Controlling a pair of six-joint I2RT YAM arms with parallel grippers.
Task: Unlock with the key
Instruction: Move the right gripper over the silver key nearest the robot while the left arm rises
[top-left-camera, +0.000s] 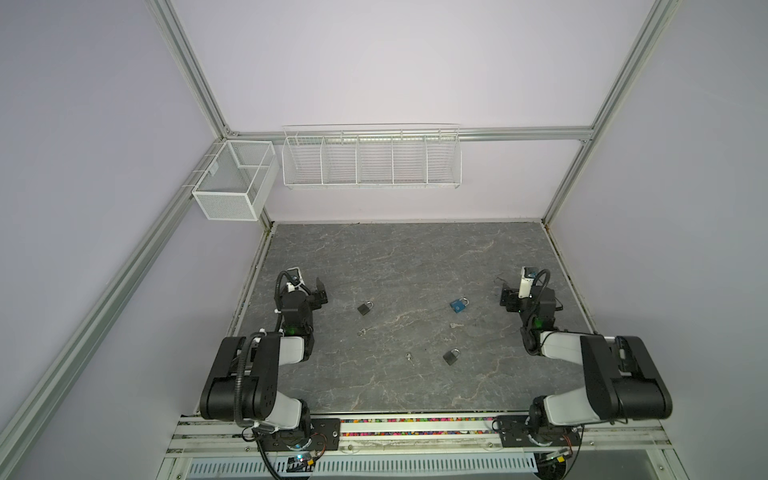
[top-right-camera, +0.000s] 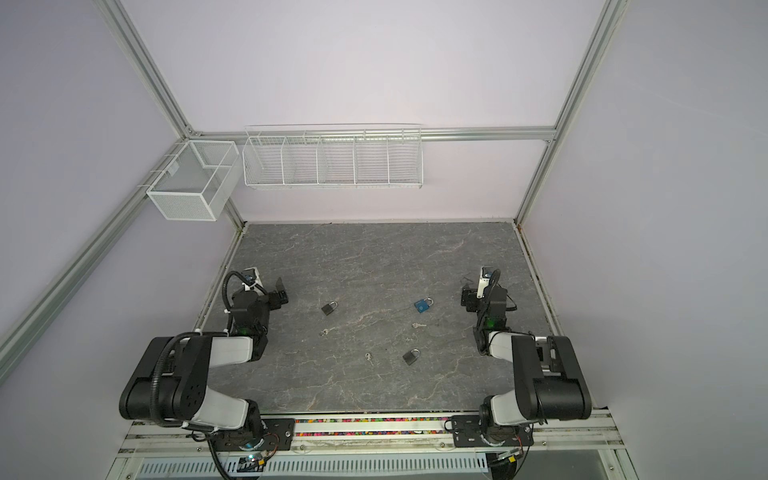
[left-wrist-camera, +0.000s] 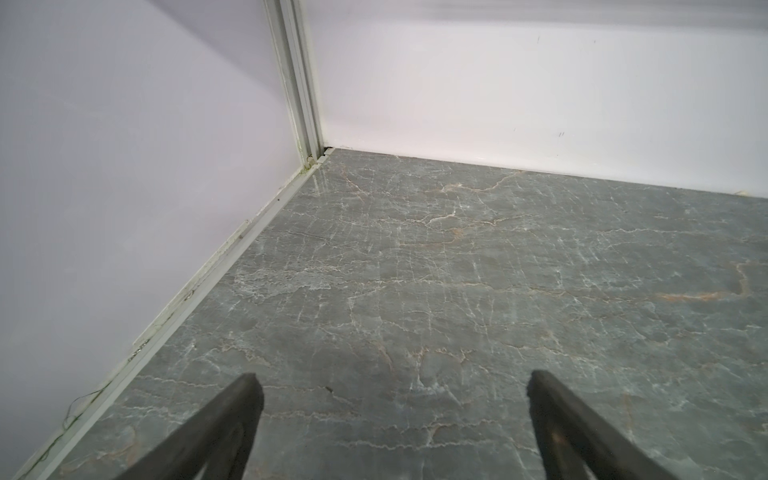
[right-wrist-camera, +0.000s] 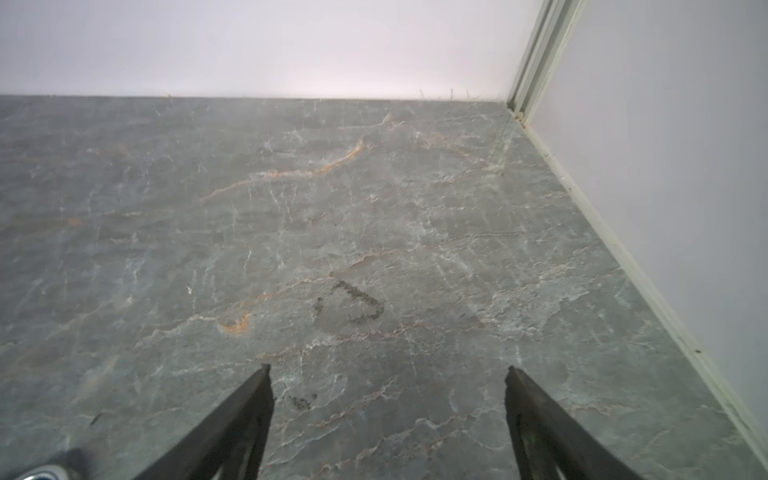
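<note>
Left claw (left-wrist-camera: 392, 376), right claw (right-wrist-camera: 388, 367) spread; arms (top-left-camera: 257, 365) folded.

Three keys (top-left-camera: 362, 331) are showing too small to tell apart. Wrist-view edges are cropping the left gripper (left-wrist-camera: 392, 374) and right gripper (right-wrist-camera: 388, 367).

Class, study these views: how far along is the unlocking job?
Done: nothing; three small silver keys lie loose, apart from the blue padlock and both dark grey padlocks. In hand: nothing; left gripper and right gripper stand open, empty. Left: picking a key, inserting, turning.
</note>
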